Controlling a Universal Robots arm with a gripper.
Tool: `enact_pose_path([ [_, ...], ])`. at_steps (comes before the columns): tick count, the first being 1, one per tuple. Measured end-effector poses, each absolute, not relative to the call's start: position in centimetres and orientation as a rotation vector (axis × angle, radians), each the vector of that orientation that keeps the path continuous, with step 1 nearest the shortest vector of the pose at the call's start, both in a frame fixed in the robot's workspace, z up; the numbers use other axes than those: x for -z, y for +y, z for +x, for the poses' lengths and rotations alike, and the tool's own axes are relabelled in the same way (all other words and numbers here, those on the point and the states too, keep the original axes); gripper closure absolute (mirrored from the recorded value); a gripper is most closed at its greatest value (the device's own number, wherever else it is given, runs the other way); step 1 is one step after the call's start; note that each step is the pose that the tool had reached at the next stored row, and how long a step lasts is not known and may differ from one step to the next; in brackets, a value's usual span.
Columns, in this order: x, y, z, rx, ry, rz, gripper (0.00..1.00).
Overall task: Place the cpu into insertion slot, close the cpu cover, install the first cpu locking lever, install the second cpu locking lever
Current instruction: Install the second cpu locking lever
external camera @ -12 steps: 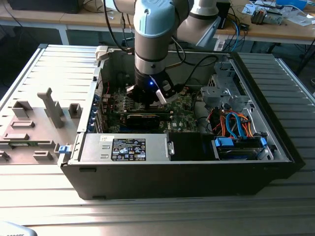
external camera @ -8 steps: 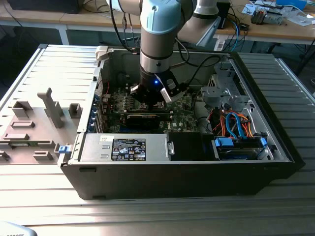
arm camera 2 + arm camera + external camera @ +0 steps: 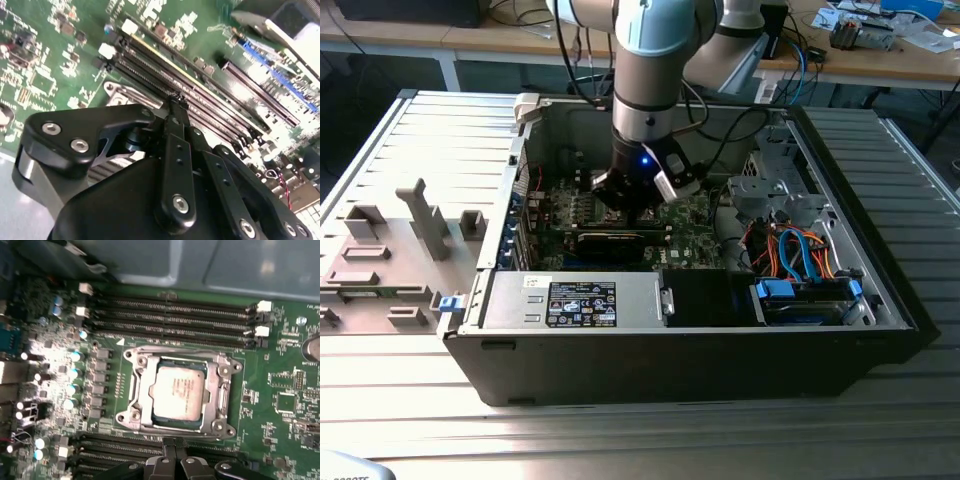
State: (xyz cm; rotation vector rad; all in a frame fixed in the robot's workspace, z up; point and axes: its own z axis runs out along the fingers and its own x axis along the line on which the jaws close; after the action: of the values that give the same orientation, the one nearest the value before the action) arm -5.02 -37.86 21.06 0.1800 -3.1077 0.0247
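In the first wrist view the cpu (image 3: 178, 392) lies flat in its socket, grey metal top up. The silver cpu cover (image 3: 142, 390) is down around it, its window framing the chip. Thin lever rods (image 3: 175, 349) run along the socket's edges; I cannot tell whether they are latched. My gripper (image 3: 173, 444) sits just off the socket's edge, over the memory slots (image 3: 170, 315), its black fingers pressed together and shut with nothing visible between them. In the second wrist view the gripper (image 3: 175, 102) hovers close above the board by a socket corner (image 3: 117, 92). In the exterior view the gripper (image 3: 635, 198) reaches down into the open computer case.
The case walls (image 3: 840, 190) surround the green motherboard (image 3: 690, 215). Orange and blue cables (image 3: 800, 250) and a drive bay lie at the exterior view's right, and a power supply (image 3: 580, 300) sits along the front. Grey fixtures (image 3: 420, 215) stand on the table at the exterior view's left.
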Motion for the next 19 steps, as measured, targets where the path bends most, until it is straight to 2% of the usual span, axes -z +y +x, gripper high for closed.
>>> enact_pose_path([
  [4, -21.1, -37.1, -4.7, -0.102, -3.103, 0.179, 0.89],
  [7, -21.3, -36.9, -4.5, -0.105, -3.102, 0.179, 0.89],
  [13, -24.7, -36.9, -4.5, -0.100, -3.103, 0.175, 0.89],
  [19, -24.7, -36.3, -3.9, -0.098, -3.096, 0.166, 0.89],
])
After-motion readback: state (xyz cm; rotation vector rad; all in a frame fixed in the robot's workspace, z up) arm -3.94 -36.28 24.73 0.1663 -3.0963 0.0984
